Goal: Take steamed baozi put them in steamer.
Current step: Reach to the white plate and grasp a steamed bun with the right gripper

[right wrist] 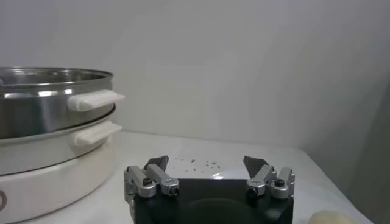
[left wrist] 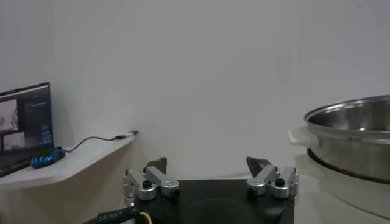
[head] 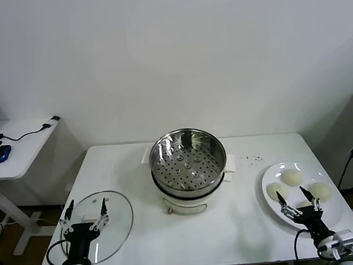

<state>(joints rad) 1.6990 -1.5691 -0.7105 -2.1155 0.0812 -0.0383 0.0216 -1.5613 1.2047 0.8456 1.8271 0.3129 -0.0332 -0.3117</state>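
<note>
Steamer [head: 188, 163] empty, table centre. Four steamed baozi [head: 292, 177] on white plate [head: 269, 194] to steamer's right. Right gripper [head: 299, 196] spread wide, empty, over plate. Left gripper [head: 85, 211] spread wide, empty, over glass lid [head: 119, 224].

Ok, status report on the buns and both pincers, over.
Left pincer open over glass lid. Right pincer open above plate, baozi untouched. Steamer empty, path clear.

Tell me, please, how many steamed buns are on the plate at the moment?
4 small cream-white round buns, all on the white round plate: one at the back, one left, one right, and one near the front, partly hidden behind the right claw.
</note>
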